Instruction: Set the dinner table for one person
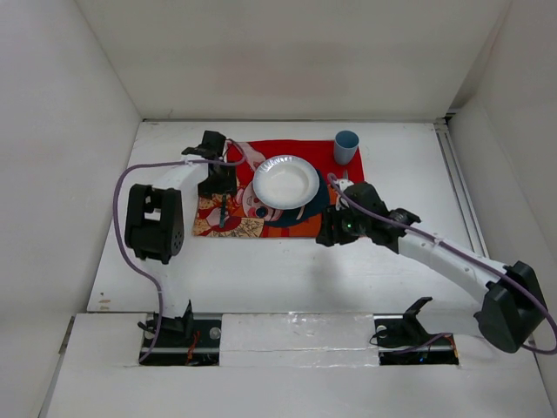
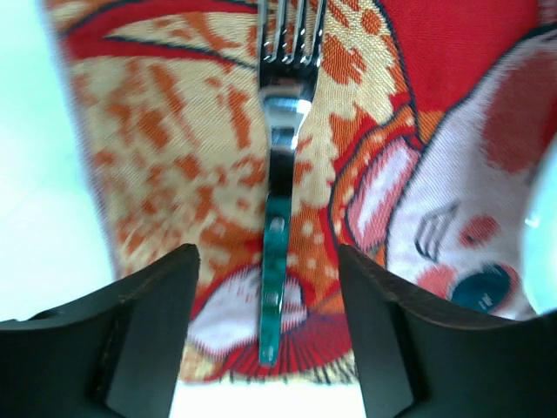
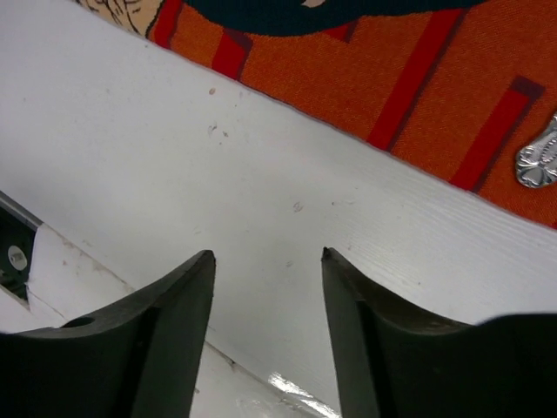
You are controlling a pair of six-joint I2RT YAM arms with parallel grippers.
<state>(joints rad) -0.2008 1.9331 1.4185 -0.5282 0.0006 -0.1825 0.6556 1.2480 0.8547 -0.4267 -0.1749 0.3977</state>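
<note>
The white dinner table (image 1: 261, 270) carries a red cartoon placemat (image 1: 300, 222). A white plate (image 1: 285, 181) sits in the mat's middle and a blue cup (image 1: 346, 146) stands at its far right corner. A fork with a teal handle (image 2: 277, 261) lies on the mat's left part (image 1: 224, 213). My left gripper (image 2: 265, 252) is open just above it, one finger on each side of the handle, not touching it. My right gripper (image 3: 267, 254) is open and empty over bare table off the mat's near right edge (image 1: 331, 233).
A silver utensil end (image 3: 538, 162) lies on the mat's right part, mostly out of frame. White walls enclose the table on three sides. A metal rail (image 1: 459, 192) runs along the right side. Both arm bases sit at the near edge.
</note>
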